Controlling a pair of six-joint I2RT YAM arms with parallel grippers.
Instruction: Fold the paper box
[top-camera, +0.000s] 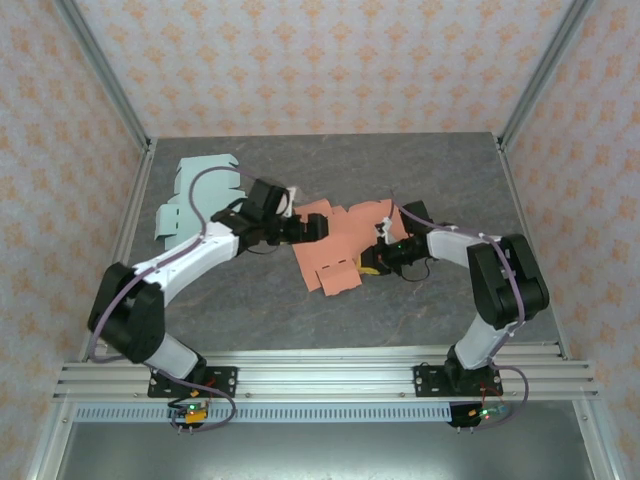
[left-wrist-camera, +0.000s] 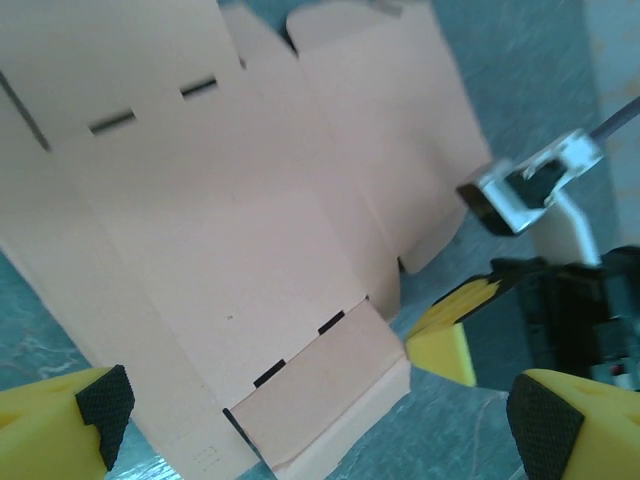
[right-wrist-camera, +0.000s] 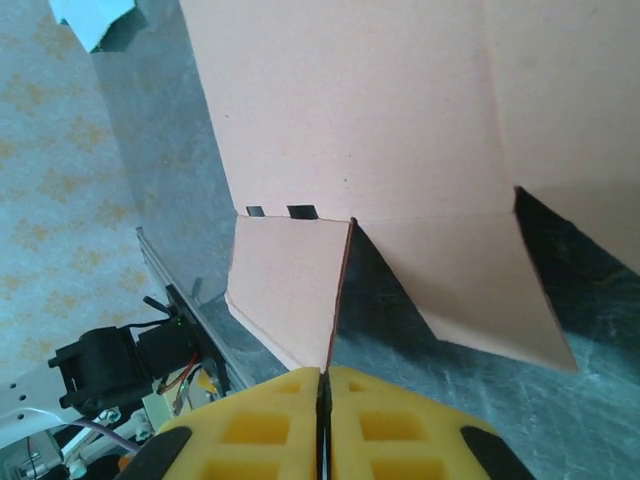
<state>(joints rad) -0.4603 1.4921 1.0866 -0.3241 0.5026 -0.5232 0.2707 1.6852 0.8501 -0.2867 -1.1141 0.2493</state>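
Note:
The salmon paper box (top-camera: 335, 245) lies unfolded at the middle of the grey table, its slotted panels spread out (left-wrist-camera: 230, 230). My left gripper (top-camera: 312, 228) hovers over the sheet's left part, open; its two yellow fingers stand wide apart at the bottom corners of the left wrist view (left-wrist-camera: 325, 415), above a short end flap. My right gripper (top-camera: 368, 262) is at the sheet's right edge, nearly shut, with the tips of its yellow fingers (right-wrist-camera: 322, 385) at the side of the short end flap. Its yellow fingertip (left-wrist-camera: 445, 335) also shows just right of the end flap.
A second, pale mint-green paper cut-out (top-camera: 200, 195) lies flat at the back left of the table, behind the left arm. Metal frame posts and patterned walls ring the table, and an aluminium rail (top-camera: 320, 375) runs along the near edge.

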